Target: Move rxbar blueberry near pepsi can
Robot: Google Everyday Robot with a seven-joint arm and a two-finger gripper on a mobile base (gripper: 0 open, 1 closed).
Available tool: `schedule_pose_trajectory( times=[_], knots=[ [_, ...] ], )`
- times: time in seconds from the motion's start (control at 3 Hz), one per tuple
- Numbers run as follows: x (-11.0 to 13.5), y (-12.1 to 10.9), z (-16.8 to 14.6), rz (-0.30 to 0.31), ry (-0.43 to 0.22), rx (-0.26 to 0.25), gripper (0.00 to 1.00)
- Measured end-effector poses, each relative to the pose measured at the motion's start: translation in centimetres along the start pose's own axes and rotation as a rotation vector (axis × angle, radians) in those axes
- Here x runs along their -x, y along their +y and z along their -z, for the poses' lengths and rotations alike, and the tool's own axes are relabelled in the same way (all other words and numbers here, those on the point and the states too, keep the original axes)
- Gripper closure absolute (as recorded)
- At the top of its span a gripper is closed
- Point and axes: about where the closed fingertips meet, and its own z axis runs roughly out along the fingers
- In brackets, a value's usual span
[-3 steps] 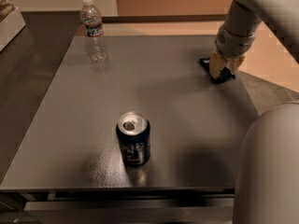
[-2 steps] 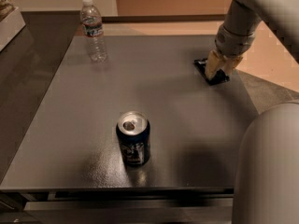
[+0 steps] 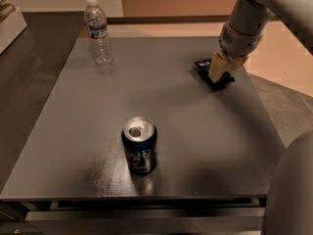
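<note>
The rxbar blueberry (image 3: 203,64), a dark flat bar, is at the right rear of the dark grey table (image 3: 63,131). My gripper (image 3: 220,75) comes down from the upper right and is shut on the bar, whose left end sticks out past the pale fingers (image 3: 215,67). I cannot tell if the bar touches the table. The pepsi can (image 3: 140,146), dark blue with a silver top, stands upright near the front middle of the table, well apart from the bar and to its lower left.
A clear plastic water bottle (image 3: 98,32) stands upright at the far left of the table. A pale box (image 3: 9,21) sits off the table at the upper left. My own body (image 3: 293,190) fills the lower right corner.
My gripper has moved left and slightly toward the table's middle, and the bar has moved with it. The can and the bottle have not moved.
</note>
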Motion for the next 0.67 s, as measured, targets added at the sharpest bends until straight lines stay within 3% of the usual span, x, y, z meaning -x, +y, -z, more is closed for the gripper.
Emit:
schedule_pose_trajectory(
  times=[0.67],
  knots=[
    [-2.6,7.0,1.1,0.185,-0.001,0.07,1.0]
  ],
)
